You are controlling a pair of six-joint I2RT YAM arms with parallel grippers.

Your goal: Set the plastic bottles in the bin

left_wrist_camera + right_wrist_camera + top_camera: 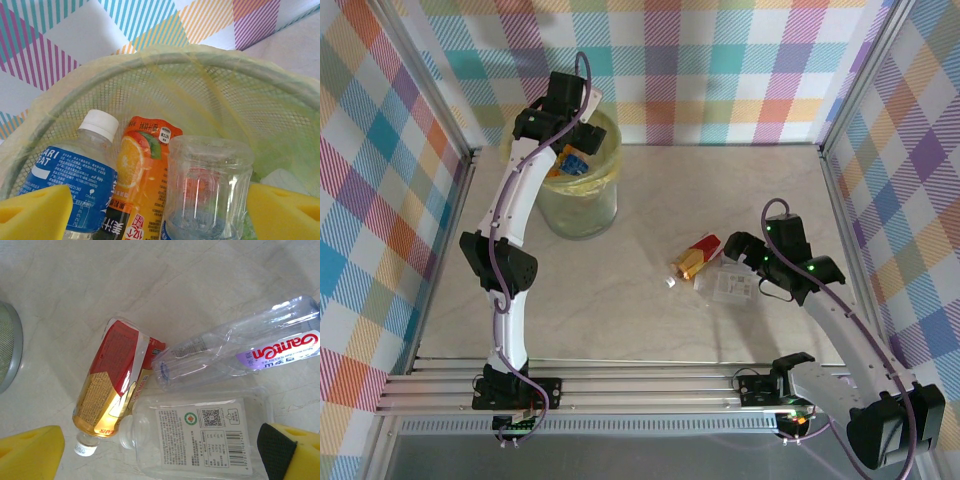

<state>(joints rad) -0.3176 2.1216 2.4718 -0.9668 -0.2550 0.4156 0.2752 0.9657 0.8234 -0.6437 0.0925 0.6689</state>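
My left gripper [160, 217] hangs open over the bin [608, 190], a pale-green bucket with a yellow bag over its rim [200, 56]. Between its yellow fingers [35, 215] a clear bottle [207, 182] stands bottom-up inside the bin, close to the right finger. Beside it lie an orange juice bottle [142, 170] and a blue-labelled, white-capped bottle [80, 167]. My right gripper [160, 455] is open above the table. Under it lies a flat clear bottle with a white label [200, 435], beside a red-and-gold bottle [115, 385] and a clear purple-labelled bottle [240, 352].
The three loose bottles [715, 270] lie right of centre on the pale tabletop, below my right gripper [748, 268]. The bin's base [7, 350] shows at the left of the right wrist view. Checked walls and metal posts close in the sides and back.
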